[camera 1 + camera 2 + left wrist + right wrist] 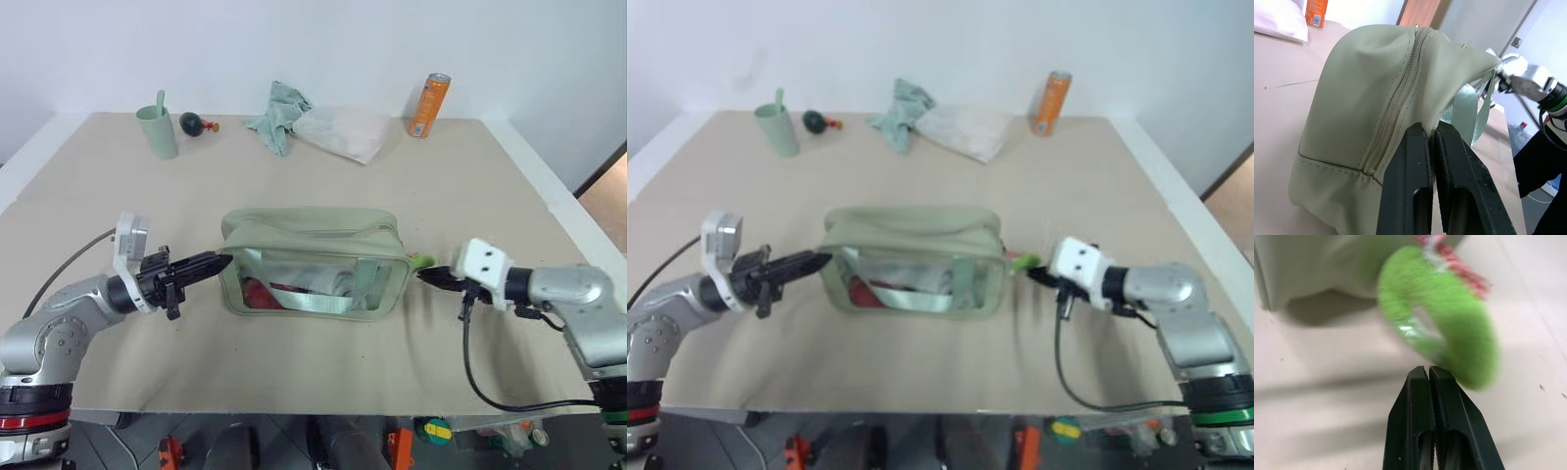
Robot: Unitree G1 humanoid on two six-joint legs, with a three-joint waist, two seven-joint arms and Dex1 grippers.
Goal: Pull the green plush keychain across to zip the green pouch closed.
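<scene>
Green pouch (pixel 312 262) mid-counter (pixel 392 186), zip looks shut, green plush keychain (pixel 421 261) at its right end: soft, light, squashy, so pinch near zip pull; left end effector (pixel 217 261) closed against pouch's left end, right end effector (pixel 431 275) closed, holding nothing, just beside keychain.

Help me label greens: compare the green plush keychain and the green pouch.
The green plush keychain is bright lime and fuzzy; the green pouch is pale sage, smooth fabric. The keychain is a small curved ring; the pouch is a far larger rectangular bag with a clear side. Both are green, and the keychain hangs at the pouch's right end.
</scene>
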